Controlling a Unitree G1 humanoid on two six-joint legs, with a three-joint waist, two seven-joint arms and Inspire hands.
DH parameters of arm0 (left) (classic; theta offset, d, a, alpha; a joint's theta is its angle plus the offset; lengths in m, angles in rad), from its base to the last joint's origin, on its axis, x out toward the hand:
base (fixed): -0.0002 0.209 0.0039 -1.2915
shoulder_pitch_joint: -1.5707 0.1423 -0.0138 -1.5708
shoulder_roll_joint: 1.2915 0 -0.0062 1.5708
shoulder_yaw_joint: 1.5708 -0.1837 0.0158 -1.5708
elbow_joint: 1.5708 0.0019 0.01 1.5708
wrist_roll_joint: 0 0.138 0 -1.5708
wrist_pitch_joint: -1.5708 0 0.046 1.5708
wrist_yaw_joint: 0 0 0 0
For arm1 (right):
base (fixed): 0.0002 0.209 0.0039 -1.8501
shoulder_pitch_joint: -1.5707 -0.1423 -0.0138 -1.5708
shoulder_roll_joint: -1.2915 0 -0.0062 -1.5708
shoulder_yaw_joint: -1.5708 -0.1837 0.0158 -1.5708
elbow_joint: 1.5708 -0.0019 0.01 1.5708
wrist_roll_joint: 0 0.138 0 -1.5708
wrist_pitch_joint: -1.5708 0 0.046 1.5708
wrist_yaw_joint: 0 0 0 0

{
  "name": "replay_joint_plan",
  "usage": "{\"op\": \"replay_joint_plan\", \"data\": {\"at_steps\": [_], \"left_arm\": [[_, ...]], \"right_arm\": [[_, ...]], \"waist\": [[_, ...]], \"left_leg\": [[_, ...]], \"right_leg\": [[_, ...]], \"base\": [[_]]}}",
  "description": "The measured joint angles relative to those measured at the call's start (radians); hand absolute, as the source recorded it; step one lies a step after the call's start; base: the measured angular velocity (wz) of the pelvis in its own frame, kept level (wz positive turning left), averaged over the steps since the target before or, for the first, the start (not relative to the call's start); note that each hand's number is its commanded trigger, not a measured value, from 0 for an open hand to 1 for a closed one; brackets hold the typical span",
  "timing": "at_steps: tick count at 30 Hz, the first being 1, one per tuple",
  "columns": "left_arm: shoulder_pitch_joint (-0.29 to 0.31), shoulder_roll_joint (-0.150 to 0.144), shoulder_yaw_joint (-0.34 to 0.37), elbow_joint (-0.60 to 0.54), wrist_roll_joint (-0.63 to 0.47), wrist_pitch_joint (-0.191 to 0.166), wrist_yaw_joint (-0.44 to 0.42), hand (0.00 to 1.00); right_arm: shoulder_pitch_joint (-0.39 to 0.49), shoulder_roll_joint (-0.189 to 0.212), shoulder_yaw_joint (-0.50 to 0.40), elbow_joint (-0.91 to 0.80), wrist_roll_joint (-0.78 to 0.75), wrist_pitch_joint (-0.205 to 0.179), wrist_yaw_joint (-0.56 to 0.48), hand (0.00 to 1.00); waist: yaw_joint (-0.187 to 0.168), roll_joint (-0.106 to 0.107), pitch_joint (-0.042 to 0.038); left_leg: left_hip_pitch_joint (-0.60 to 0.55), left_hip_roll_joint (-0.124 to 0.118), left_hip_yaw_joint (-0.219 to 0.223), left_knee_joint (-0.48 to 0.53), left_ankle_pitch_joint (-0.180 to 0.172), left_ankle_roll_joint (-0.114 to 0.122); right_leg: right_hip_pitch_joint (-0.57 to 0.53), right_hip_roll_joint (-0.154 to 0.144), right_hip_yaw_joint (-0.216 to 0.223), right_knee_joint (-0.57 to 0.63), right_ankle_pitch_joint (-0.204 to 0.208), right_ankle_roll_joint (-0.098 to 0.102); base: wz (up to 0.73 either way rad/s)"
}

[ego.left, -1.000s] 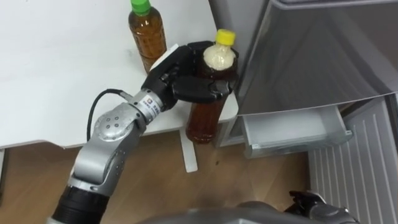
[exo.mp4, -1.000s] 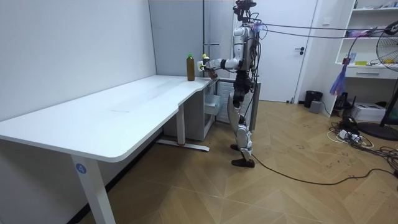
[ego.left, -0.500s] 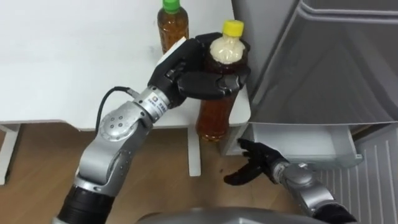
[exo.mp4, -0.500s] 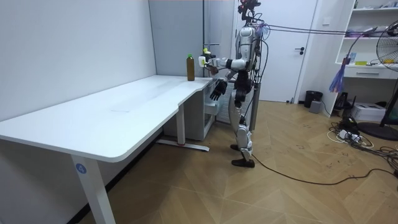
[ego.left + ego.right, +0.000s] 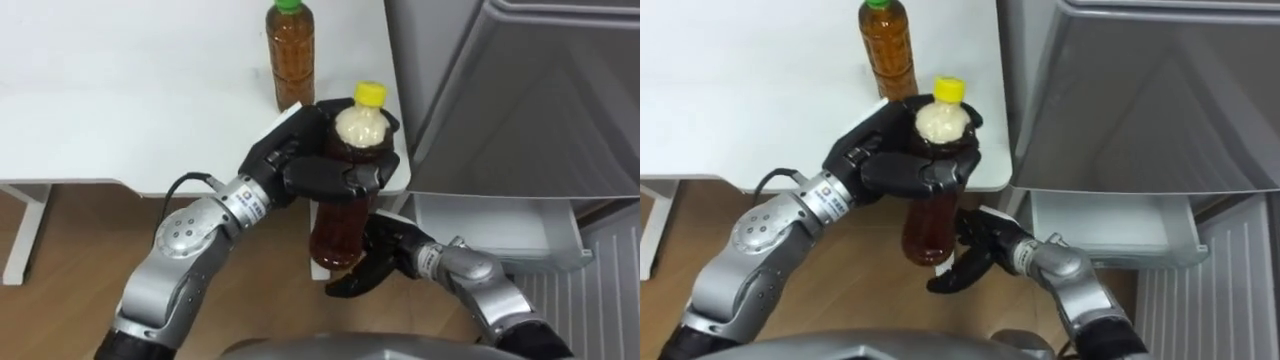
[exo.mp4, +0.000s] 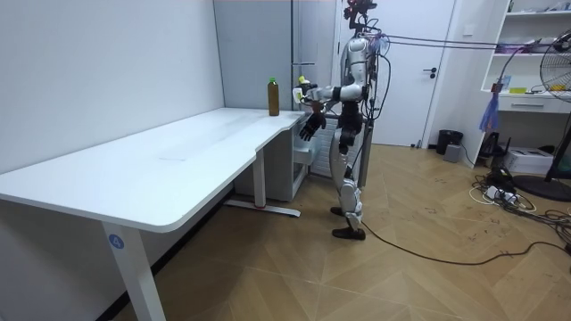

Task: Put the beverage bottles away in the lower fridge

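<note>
A brown tea bottle with a yellow cap (image 5: 340, 235) hangs in the air just off the white table's corner (image 5: 120, 100). My left hand (image 5: 320, 175) is shut round its upper part, below the cap. My right hand (image 5: 385, 262) is right beside the bottle's base, fingers spread and open; I cannot tell whether it touches the base. A second tea bottle with a green cap (image 5: 290, 55) stands upright on the table behind. In the room view I stand at the table's end by the fridge, holding the yellow-capped bottle (image 6: 303, 86) out in front.
The grey fridge (image 5: 520, 100) rises at the right, close to the table's edge. Its lower drawer (image 5: 500, 225) is pulled out, pale inside. Wooden floor lies below the table, and a table leg (image 5: 25, 235) shows at the left.
My left hand has brought the yellow-capped bottle away from the table edge, nearer to me. My right hand has come up from the lower right to the bottle's base.
</note>
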Motion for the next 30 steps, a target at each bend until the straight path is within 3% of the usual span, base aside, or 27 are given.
{"op": "replay_joint_plan", "data": {"at_steps": [7, 12, 20, 30], "left_arm": [[0.007, 0.000, -0.001, 0.051, -0.059, 0.001, -0.009, 1.00], [0.007, 0.000, 0.000, 0.123, -0.059, 0.001, -0.009, 1.00], [0.021, 0.017, 0.002, 0.133, -0.059, 0.001, -0.011, 1.00], [0.039, 0.033, -0.001, 0.133, -0.020, -0.002, -0.023, 1.00]], "right_arm": [[-0.001, -0.007, -0.001, 0.003, 0.009, 0.021, 0.073, 0.00], [0.000, -0.011, -0.002, 0.003, 0.038, 0.029, 0.107, 0.00], [0.012, -0.031, -0.007, 0.001, 0.175, 0.037, 0.182, 0.00], [0.026, -0.055, -0.010, -0.023, 0.192, 0.036, 0.280, 0.00]], "waist": [[0.001, -0.008, 0.0004], [0.015, -0.021, 0.0075], [0.022, -0.047, -0.0034], [0.020, -0.044, -0.0010]], "left_leg": [[-0.001, 0.001, -0.009, 0.001, 0.000, 0.000], [-0.002, 0.001, -0.009, 0.000, 0.000, 0.000], [-0.004, -0.001, -0.007, 0.001, 0.000, 0.000], [-0.050, -0.002, -0.033, 0.034, 0.000, 0.000]], "right_leg": [[-0.002, -0.005, -0.016, -0.001, 0.000, 0.000], [-0.003, -0.007, -0.015, -0.002, 0.000, 0.000], [-0.002, -0.009, -0.016, 0.000, 0.000, 0.000], [-0.022, -0.015, -0.049, 0.017, 0.000, 0.000]], "base": [[0.00], [0.00], [0.01], [0.10]]}}
